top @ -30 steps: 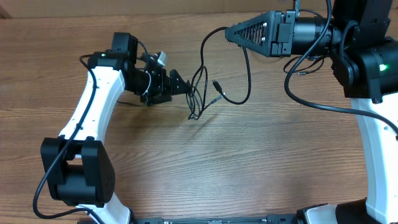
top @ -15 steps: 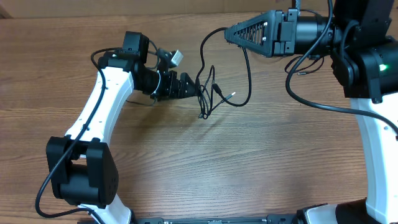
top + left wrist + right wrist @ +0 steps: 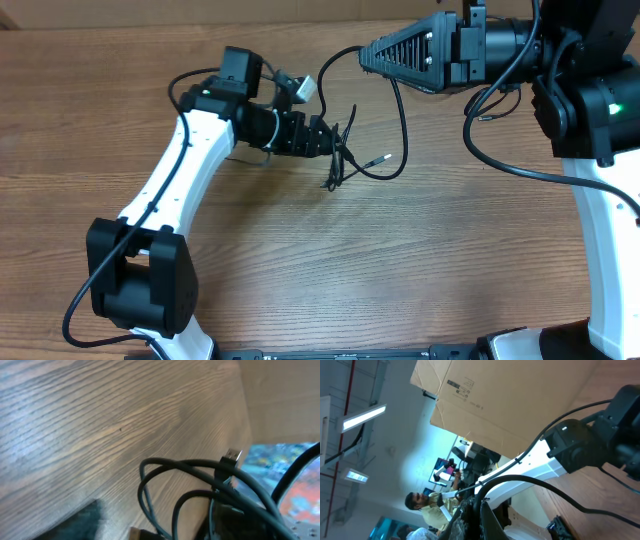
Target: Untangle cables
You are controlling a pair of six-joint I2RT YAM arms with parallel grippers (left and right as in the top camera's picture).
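The cables are thin black cords bunched in a small tangle at the table's middle back. One silver-tipped plug sticks out to the right. My left gripper is at the tangle's left side. In the left wrist view its dark fingers stand apart with looped cables and a USB plug between them. My right gripper hovers at the back, shut on one strand that loops down into the tangle. That strand leaves the right gripper in the right wrist view.
A cardboard wall runs along the table's back edge. The left arm's base stands front left, and the right arm's white column stands far right. A thicker arm cable hangs over the table on the right.
My left arm has swung right and toward the back, pushing the tangle right with it, and its fingers have drawn closer together. The right arm has risen and turned slightly.
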